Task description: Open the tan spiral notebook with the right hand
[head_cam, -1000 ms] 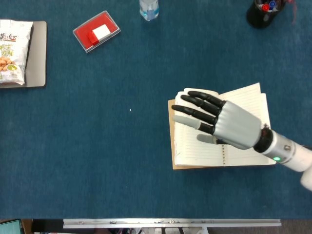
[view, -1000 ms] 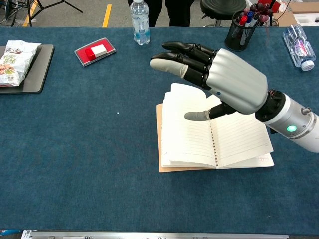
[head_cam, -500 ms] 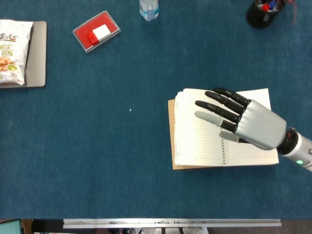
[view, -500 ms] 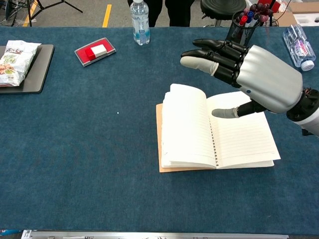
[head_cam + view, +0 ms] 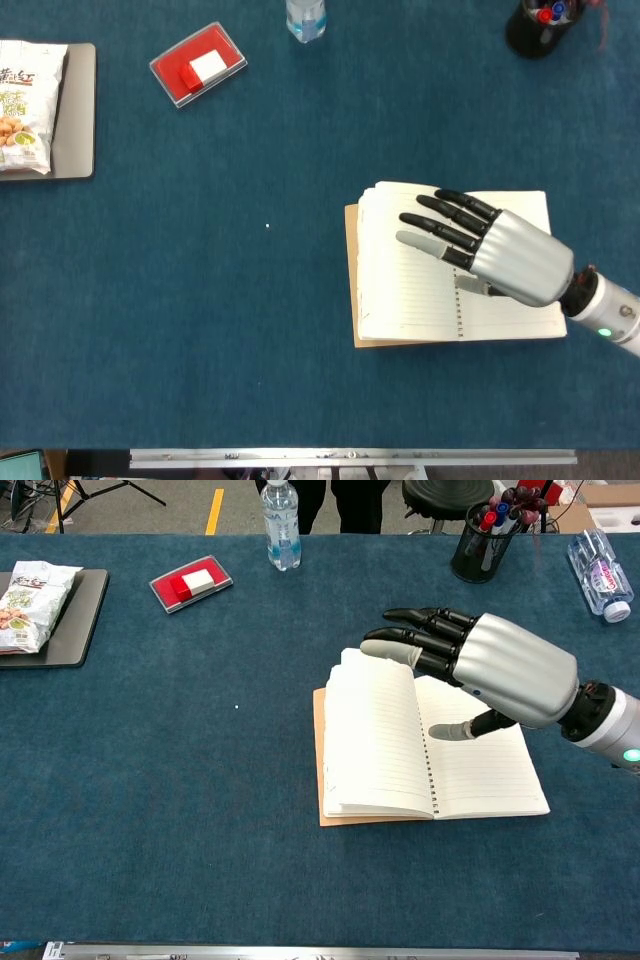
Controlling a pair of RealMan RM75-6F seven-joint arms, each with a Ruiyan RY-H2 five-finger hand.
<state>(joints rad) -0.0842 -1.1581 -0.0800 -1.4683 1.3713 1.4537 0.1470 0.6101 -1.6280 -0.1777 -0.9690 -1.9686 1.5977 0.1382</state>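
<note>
The tan spiral notebook (image 5: 405, 270) (image 5: 375, 745) is seen lying open on the blue cloth-covered table (image 5: 250, 330) (image 5: 180, 810), right of centre, its lined white pages spread to either side of the wire spine and its tan cover edging out along the left and bottom. Above the right-hand page the silver-backed, black-fingered right hand (image 5: 490, 255) (image 5: 480, 665) is held palm down, fingers (image 5: 410, 640) extended and slightly spread toward the left — nothing is grasped. In the chest view the thumb tip appears to hover just over the paper near the spine; whether it touches cannot be told. The left hand is shown in neither view.

At the far left a snack packet (image 5: 22, 105) (image 5: 30, 592) lies on a dark grey flat tray (image 5: 78, 110) (image 5: 70, 620). A red rectangular box with a white label (image 5: 198, 65) (image 5: 191, 582) sits toward the back, near a clear plastic water bottle (image 5: 305, 18) (image 5: 281, 525). A black pen cup holding coloured pens (image 5: 538, 25) (image 5: 485, 540) stands at the back right, and beside it — in the chest view only — a second clear bottle (image 5: 600, 575) lies on its side.
</note>
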